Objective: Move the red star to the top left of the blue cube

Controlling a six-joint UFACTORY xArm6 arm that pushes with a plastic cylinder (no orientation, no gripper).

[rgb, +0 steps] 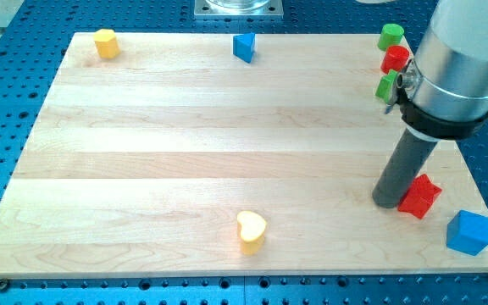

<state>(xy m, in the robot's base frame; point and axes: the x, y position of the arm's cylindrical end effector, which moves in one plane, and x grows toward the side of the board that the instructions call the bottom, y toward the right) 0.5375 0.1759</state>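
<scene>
- My tip (386,203) is set touching the red star (419,196), nothing gripped.
- The star is already placed up-left of the blue cube (468,232); only a slight nudge is needed.

Bright even light, soft short shadows, sharp focus, no glare

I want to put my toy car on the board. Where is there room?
The big middle is bare, between the yellow heart and blue block. It is crowded at the view's right: my tip touches the red star, near the blue cube.
</scene>
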